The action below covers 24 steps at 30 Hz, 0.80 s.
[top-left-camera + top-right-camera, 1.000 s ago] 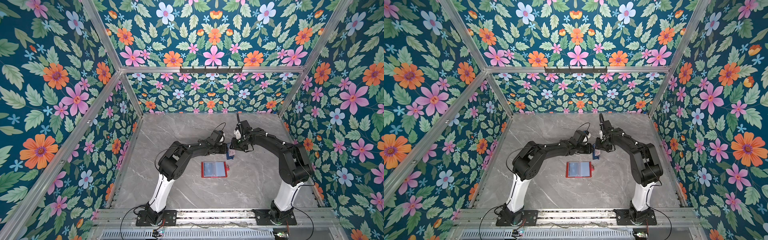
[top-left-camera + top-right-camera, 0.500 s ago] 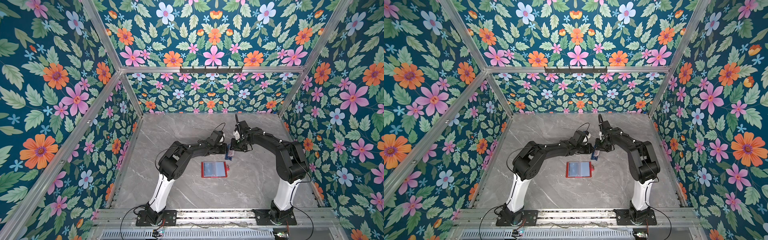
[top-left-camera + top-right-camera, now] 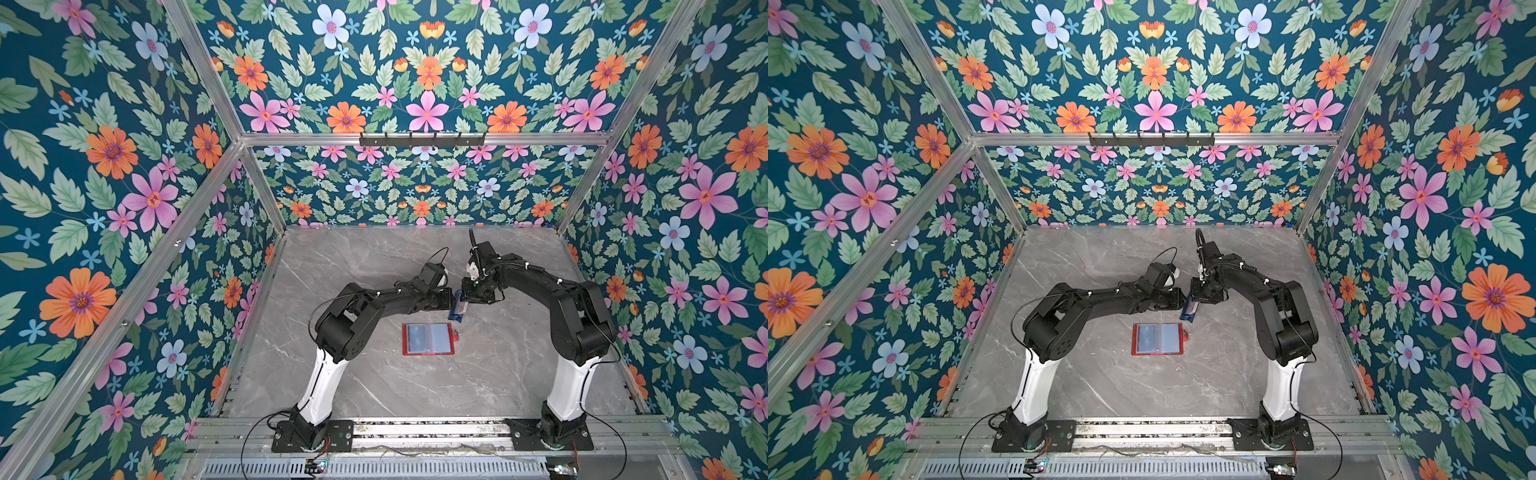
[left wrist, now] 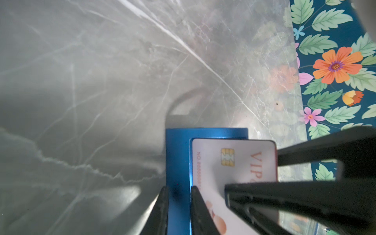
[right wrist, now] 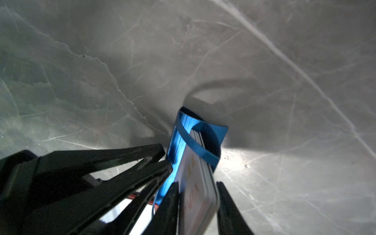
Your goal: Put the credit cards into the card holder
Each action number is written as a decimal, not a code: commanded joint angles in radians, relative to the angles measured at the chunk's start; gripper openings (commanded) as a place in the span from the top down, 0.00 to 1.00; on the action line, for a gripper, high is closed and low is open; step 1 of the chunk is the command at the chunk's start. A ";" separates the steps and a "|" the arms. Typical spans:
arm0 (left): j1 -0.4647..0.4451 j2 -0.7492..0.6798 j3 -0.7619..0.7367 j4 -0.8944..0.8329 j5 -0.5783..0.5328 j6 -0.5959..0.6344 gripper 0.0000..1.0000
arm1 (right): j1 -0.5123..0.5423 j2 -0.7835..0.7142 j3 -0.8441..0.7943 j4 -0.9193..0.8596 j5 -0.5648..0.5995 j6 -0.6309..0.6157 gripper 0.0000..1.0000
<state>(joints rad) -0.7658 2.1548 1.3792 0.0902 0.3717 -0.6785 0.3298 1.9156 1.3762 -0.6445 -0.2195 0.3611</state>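
The top card of the credit cards [image 4: 234, 162] is white. It carries a gold chip, "VIP" in orange-red letters and, along one side, a small line starting "NO." followed by what look like eights, cut off by a black finger. An orange rounded shape shows lower on its face, partly covered. A thin red edge of another card peeks out behind it. In the right wrist view the cards [image 5: 197, 195] appear edge-on as a stack of pale rims, with the orange lettering blurred.

The stack stands upright in a small blue stand [image 4: 177, 154] near the middle of the surface [image 3: 498, 374], slightly toward its right edge. In both top views only a sliver of blue shows where the two arms meet.

The left gripper [image 4: 179, 188] is clenched on one wall of the blue stand, with a finger pressed to each side of it. The right gripper [image 5: 197, 183] is part open around the credit cards, one finger before the face of the stack and one behind it.

The card holder [image 3: 428, 338] lies open and flat, apart from the stand, between it and the edge where the arm bases stand. It has a red rim around two bluish clear sleeves, and its small red snap tab [image 3: 456, 334] sticks out toward the right edge. The other top view shows it [image 3: 1158, 338] the same way.
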 commanded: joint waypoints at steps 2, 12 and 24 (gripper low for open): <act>0.000 -0.017 -0.013 0.037 0.007 -0.027 0.77 | 0.001 -0.005 0.006 -0.041 -0.015 0.004 0.68; -0.008 -0.018 -0.029 0.063 0.004 -0.059 0.79 | 0.017 -0.012 0.005 -0.063 -0.014 0.049 0.67; -0.021 -0.036 -0.062 0.093 0.006 -0.082 0.77 | 0.019 0.030 0.057 -0.072 -0.003 0.037 0.74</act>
<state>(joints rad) -0.7860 2.1284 1.3205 0.1482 0.3775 -0.7528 0.3485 1.9331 1.4109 -0.6968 -0.2245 0.4156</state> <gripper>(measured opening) 0.230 0.261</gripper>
